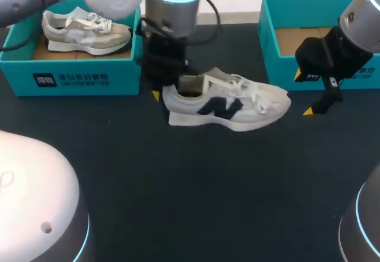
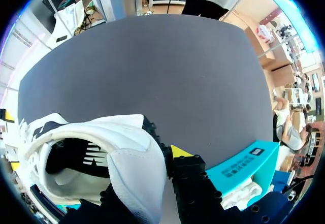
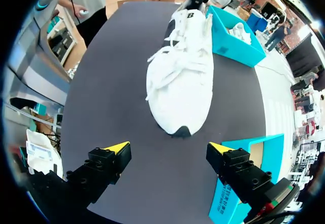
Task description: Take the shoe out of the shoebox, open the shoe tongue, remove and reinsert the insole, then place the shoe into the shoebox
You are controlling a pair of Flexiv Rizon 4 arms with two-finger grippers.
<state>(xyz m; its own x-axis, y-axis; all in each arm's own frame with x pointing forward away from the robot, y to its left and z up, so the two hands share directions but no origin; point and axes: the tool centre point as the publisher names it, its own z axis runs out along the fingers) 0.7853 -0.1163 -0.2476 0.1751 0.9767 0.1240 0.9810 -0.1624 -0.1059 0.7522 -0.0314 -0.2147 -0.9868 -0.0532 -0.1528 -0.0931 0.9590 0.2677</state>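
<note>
Shoe (image 1: pixel 228 104) hangs in the air above the dark worktop (image 1: pixel 178 191), outside both boxes. My left fingers (image 2: pixel 189 181) have it by the heel. One finger sits outside with its yellow tip against the back, and the other, mostly hidden, goes down into the opening. As far as I can see, they pinch the heel wall between them.

The toe points toward my right fingers (image 3: pixel 109 159), which are spread wide and hold nothing. The toe cap lies just ahead of the gap between them and touches neither. White laces lie across the tongue.

The right-hand shoebox (image 1: pixel 268 33) sits just beside my right fingers, its cardboard floor showing. The left-hand shoebox (image 1: pixel 83 72) stands near my left fingers, on the far side from the shoe's toe, with a second shoe (image 1: pixel 83 29) lying inside it.
</note>
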